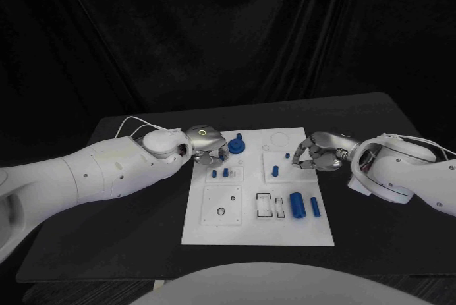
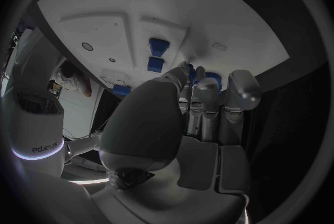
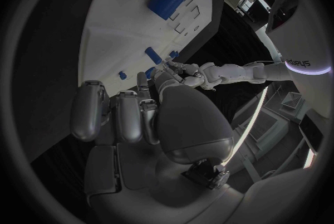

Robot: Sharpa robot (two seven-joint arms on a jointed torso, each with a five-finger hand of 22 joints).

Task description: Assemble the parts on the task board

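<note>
Flanking the flat white task board (image 1: 256, 234), both silver hands (image 1: 207, 149) (image 1: 316, 153) curl, grasp unclear.

The scene is dim, with black drapes and a black tabletop (image 1: 380, 226) swallowing most light. The flat white rectangular task board (image 1: 256, 232) is the brightest surface and shows little glare. Both wrist views bend straight edges strongly, darken toward the circular rim, and blur nearby metal fingers.
</note>
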